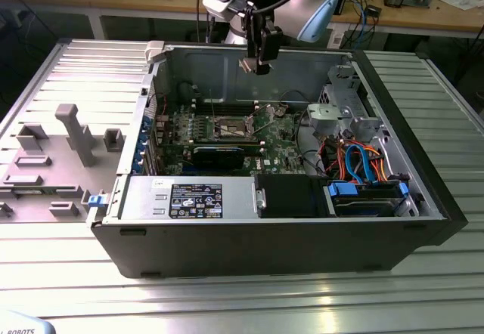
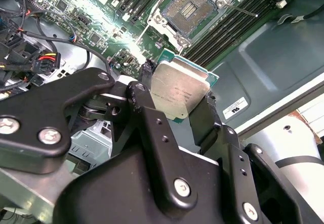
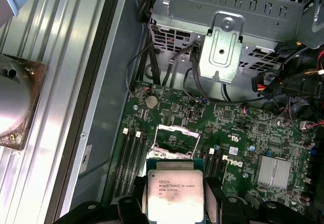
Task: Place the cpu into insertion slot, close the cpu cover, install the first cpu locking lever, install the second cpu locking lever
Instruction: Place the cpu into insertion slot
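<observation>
My gripper (image 1: 257, 62) hangs above the open computer case, shut on the cpu (image 2: 179, 95), a flat square chip with a dull silver top. Black fingers (image 2: 146, 74) clamp two opposite edges of the chip. In the first wrist view the cpu (image 3: 174, 191) hovers well above the insertion slot (image 3: 171, 150), whose dark centre is partly hidden behind it. The second wrist view shows the insertion slot (image 2: 195, 8) bare, with a shiny rim on the green board. The cpu cover (image 3: 177, 128), a thin silver frame, stands raised at the socket's edge. In the exterior view the insertion slot (image 1: 231, 128) lies well below the gripper.
Long memory slots (image 3: 132, 158) flank the socket. A silver drive cage (image 3: 223, 46) and black cables (image 3: 152, 51) sit beyond it, a finned heatsink (image 3: 275, 172) to one side. The case walls (image 1: 249, 69) enclose the board; a grey fixture (image 1: 72, 134) stands at the exterior view's left.
</observation>
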Robot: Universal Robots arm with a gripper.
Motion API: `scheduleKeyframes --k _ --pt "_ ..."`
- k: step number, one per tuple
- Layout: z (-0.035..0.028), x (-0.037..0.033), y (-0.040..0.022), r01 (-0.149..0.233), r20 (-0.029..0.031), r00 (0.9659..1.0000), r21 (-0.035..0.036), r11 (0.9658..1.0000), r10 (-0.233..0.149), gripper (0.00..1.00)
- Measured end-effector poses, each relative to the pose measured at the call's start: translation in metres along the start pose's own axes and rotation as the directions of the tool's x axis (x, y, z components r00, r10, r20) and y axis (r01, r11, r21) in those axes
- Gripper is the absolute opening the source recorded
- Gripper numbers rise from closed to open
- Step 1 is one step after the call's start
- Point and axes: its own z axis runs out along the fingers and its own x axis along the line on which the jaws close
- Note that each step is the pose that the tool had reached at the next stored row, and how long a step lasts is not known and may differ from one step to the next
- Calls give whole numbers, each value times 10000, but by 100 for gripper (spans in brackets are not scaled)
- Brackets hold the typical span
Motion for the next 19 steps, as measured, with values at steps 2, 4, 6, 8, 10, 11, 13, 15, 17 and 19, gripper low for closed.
scheduleKeyframes --k 2,4,6,8,10,11,13,15,17,19 --pt "0 0 0 -4 0 10000 0 10000 4 54" --pt "0 0 0 -21 2 10000 0 10000 21 54" --pt "0 0 0 -62 6 10000 -1 10000 62 54" --pt "0 0 0 -120 11 9999 -3 9999 120 54" --pt "0 1 -3 -238 21 9997 -5 9997 238 54" --pt "0 1 -5 -288 25 9996 -6 9996 288 54" --pt "0 2 -8 -553 47 9985 -13 9985 553 54" --pt "0 2 -9 -864 75 9962 -19 9963 864 54" --pt "0 2 -10 -1008 87 9949 -24 9949 1008 54" --pt "0 2 -10 -1041 91 9945 -25 9946 1041 54"
